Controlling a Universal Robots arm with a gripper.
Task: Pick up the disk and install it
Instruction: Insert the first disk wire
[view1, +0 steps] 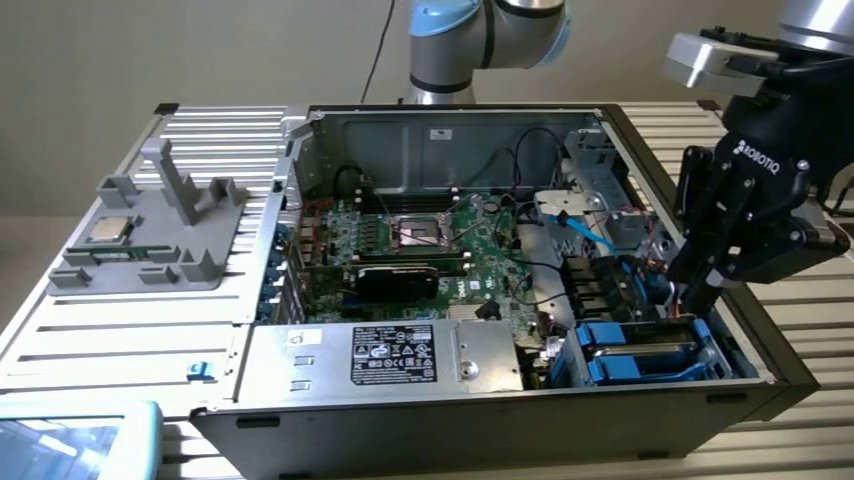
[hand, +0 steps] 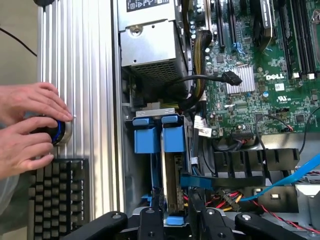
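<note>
The exterior view looks down at a slant on the open computer case from the side away from the arm, far enough back to take in the whole case and the ribbed tabletop. The wrist view looks steeply down past the pincer, close over the drive-bay corner, seemingly turned a quarter against the other. Both take in the blue drive carriers, the silver box and the motherboard.

Printed in white on the black body of the gripper: ROBOTIQ. Printed in white on the green motherboard, just beside a finned heatsink: DELL. On the silver box, a black label with white print, too small to read.
</note>
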